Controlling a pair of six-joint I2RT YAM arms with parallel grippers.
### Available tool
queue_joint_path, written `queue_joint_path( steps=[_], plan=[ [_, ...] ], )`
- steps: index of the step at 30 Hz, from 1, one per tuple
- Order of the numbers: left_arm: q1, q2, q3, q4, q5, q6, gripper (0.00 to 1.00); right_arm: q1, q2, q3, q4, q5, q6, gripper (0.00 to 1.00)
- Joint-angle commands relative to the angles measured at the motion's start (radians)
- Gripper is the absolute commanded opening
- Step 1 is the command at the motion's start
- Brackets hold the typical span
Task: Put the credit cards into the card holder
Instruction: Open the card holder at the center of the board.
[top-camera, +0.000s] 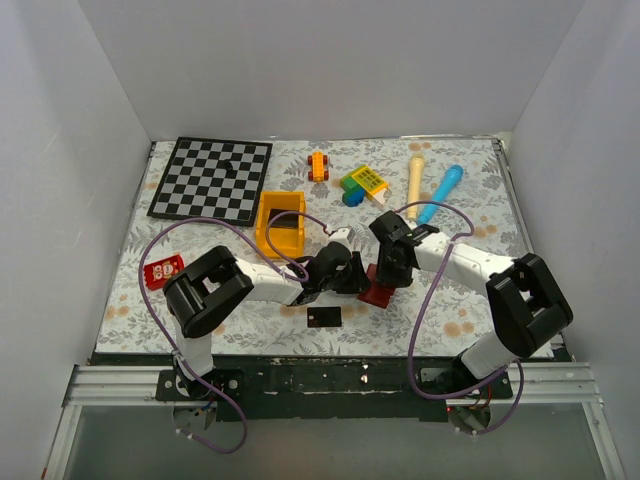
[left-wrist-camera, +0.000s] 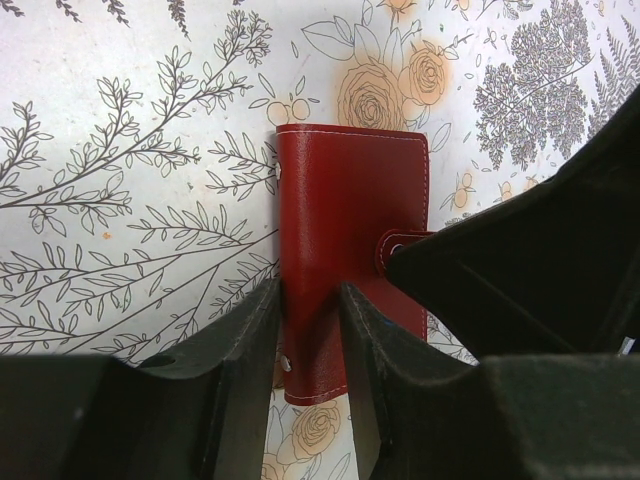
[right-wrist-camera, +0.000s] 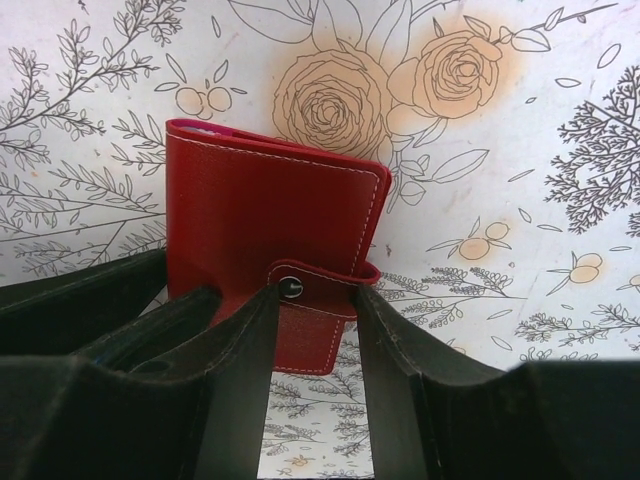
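Note:
The maroon card holder (top-camera: 378, 295) lies closed on the floral table top, near the front, between both arms. My left gripper (top-camera: 358, 278) has its jaws narrowed on the holder's left edge strip (left-wrist-camera: 350, 200); red leather fills the gap at the left gripper's (left-wrist-camera: 310, 290) tips. My right gripper (top-camera: 388, 275) is partly closed, one finger on each side of the snap tab (right-wrist-camera: 310, 285) of the holder (right-wrist-camera: 270, 210), right gripper (right-wrist-camera: 315, 295) tips close to the tab. One black credit card (top-camera: 324, 317) lies flat just left of the holder, in no gripper.
A yellow bin (top-camera: 281, 225) stands right behind the left gripper. A chessboard (top-camera: 212, 178) lies back left, a small red item (top-camera: 163, 270) at the left. At the back are an orange toy car (top-camera: 318, 166), a cream stick (top-camera: 415, 175) and a blue marker (top-camera: 440, 192).

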Motion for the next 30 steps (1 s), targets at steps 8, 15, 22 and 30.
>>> queue_joint_path(
  steps=[8,15,22,30],
  plan=[
    [0.004,0.002,-0.012,-0.057,-0.016,0.012,0.30,0.027,-0.028,0.065,-0.072,-0.010,0.067,0.45],
    [0.004,-0.001,-0.019,-0.056,0.007,0.000,0.29,0.027,-0.082,-0.027,-0.072,0.028,0.133,0.47],
    [0.001,-0.028,-0.038,-0.063,0.063,-0.042,0.26,0.026,-0.085,-0.082,-0.025,0.028,0.138,0.47],
    [-0.031,-0.056,-0.058,-0.059,0.094,-0.085,0.25,0.018,-0.102,-0.077,0.020,0.016,0.105,0.48]
  ],
)
